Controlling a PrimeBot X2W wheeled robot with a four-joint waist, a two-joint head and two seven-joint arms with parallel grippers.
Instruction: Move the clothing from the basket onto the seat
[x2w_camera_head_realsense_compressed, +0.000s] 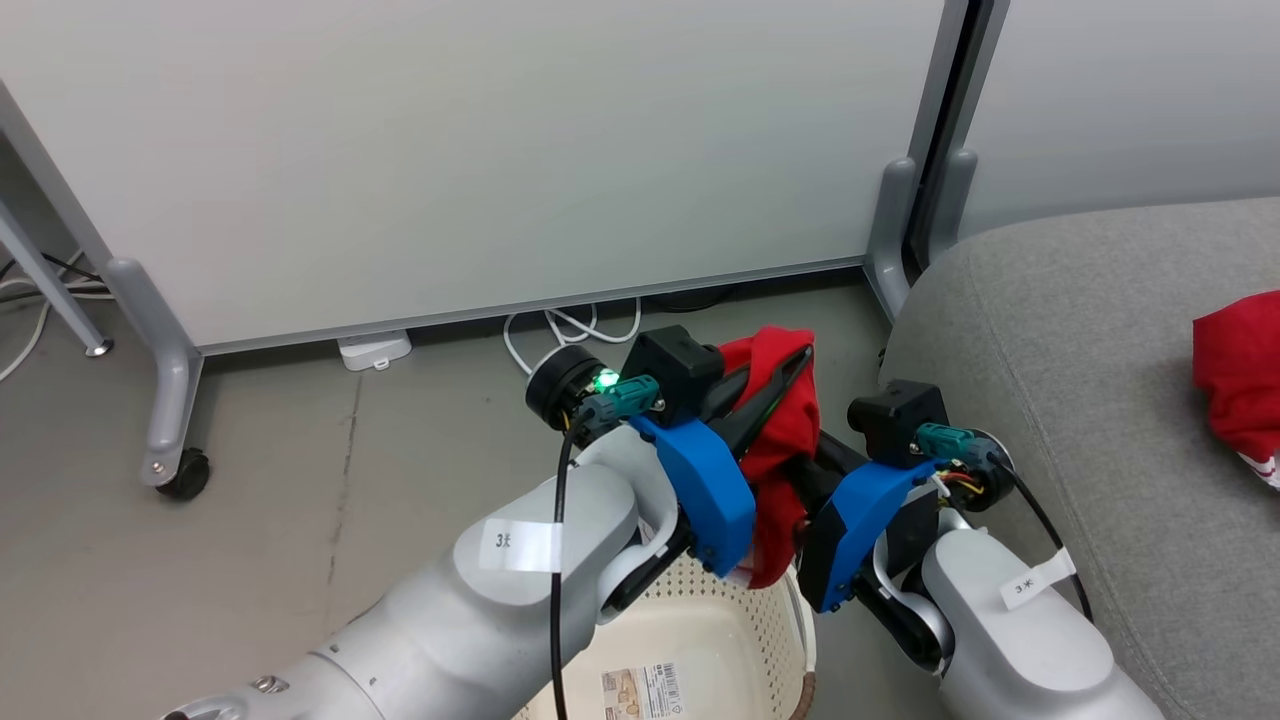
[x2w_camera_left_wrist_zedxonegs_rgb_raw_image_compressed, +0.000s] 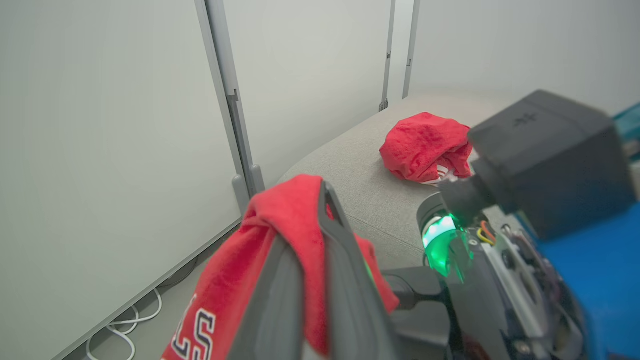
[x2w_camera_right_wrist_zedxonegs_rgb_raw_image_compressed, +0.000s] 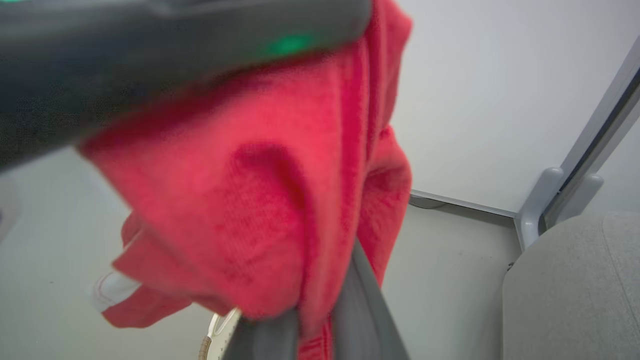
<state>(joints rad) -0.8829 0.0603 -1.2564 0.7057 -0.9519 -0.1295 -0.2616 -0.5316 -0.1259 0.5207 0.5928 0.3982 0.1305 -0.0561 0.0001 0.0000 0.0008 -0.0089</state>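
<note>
Partition panel (x2w_camera_head_realsense_compressed: 480, 150): pale, upright.
Panel foot (x2w_camera_head_realsense_compressed: 165, 400): grey, ending in a black caster (x2w_camera_head_realsense_compressed: 186, 474).
Cables (x2w_camera_head_realsense_compressed: 570, 325): white, looped beneath the panel.
Power block (x2w_camera_head_realsense_compressed: 373, 350): white, near the cables.
Floor (x2w_camera_head_realsense_compressed: 300, 500): grey.

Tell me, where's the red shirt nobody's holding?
That shirt lies crumpled on the grey sofa, at the head view's right edge, right of the basket.

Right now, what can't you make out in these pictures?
Basket inside: head view, partly covered by the left arm and cut off by the bottom edge.
Lettering on the held red garment: left wrist view, cut by the bottom edge.
Second red garment on the sofa: head view, cut by the right edge.
Right pincer tips: right wrist view, buried in blurred cloth.
</note>
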